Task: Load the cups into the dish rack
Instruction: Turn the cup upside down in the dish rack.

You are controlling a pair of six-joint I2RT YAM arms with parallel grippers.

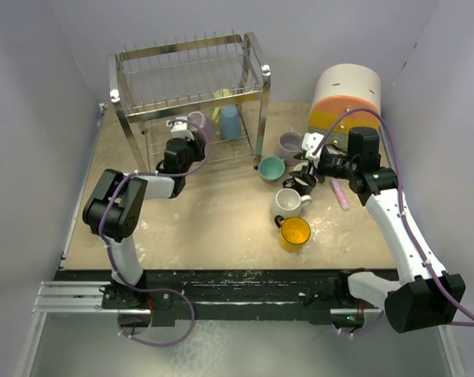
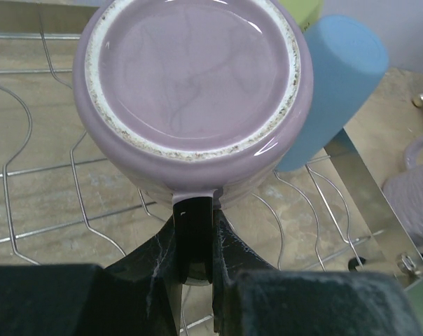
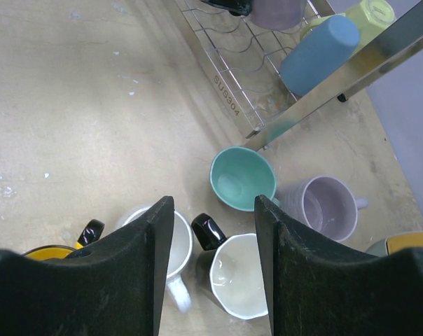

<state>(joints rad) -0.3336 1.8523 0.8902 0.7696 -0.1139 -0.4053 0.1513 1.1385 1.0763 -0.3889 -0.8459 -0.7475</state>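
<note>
The worktop (image 1: 221,228) ran wall to wall. Its widest bare stretch lay in the near-left half, between my left arm and the group of cups.

The dish rack (image 1: 190,102) stood at the far left. The top view showed both tiers, but the wrist views cut it down to its lower wire grid and one chrome post. Bare grid lay to the left of the load.

The drawer unit (image 1: 345,98) stood at the far right, its lower front hidden by my right arm.

My left tool (image 2: 196,210) was pinched narrow on the handle of the lilac cup (image 2: 190,77), holding it over the lower grid with its base facing the camera. The mouth was hidden. The blue cup (image 2: 330,91) lay just beside it, and I could not tell whether they touched. Only a sliver of the yellow-green cup (image 2: 302,8) showed behind.

My right tool (image 3: 211,231) hung with its jaws apart and nothing between them, above the black cup (image 3: 236,283), whose right side was hidden by a finger.

- The teal cup (image 3: 243,178) stood near the rack's corner post, just beside the ribbed lilac cup (image 3: 327,208).
- The white cup (image 3: 171,245) was half hidden behind one finger.
- The yellow-orange cup (image 3: 47,252) showed only an edge there; the top view showed it whole, nearest the front edge.
- The pink bar (image 1: 340,193) lay partly under my right arm.
</note>
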